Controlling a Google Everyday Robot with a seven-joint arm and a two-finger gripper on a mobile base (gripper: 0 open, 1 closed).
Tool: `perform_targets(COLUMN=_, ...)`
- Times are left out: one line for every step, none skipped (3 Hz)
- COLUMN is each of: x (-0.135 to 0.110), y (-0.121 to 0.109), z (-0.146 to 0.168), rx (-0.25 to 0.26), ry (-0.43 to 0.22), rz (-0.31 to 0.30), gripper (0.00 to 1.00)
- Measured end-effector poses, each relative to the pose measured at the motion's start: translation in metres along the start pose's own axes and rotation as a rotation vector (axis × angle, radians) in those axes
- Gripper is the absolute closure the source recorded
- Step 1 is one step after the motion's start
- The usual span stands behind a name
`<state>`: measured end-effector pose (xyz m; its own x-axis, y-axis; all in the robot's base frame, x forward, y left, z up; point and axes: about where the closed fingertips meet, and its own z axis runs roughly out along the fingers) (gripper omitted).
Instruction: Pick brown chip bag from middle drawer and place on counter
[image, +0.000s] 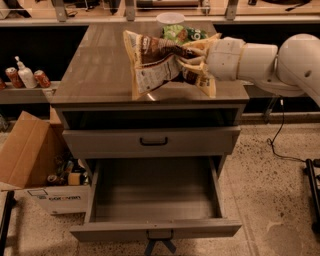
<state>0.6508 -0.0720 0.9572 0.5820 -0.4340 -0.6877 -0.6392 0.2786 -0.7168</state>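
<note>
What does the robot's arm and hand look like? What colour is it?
The arm is smooth and white, made of chunky round tubes that meet a big ball-shaped joint near the picture's right edge. The hand, above the right side of the counter, has skinny pale-yellow fingers like claws. No cables or writing show on the arm.

Crinkly brown chip bag (152, 62) in gripper (189, 64); glossy smooth counter (95, 70) beneath.

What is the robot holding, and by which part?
The pincer, above the counter at its right, grips the brown chip bag by its crumpled right end.
</note>
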Motion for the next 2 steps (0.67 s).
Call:
perform_targets(x=0.014, y=-0.010, z=0.023, rx=0.007, ry=-0.003, rz=0.035, gripper=1.00)
perform_targets(x=0.026, y=-0.018, z=0.046, rx=0.011, ry=-0.007, rz=0.065, gripper=1.00)
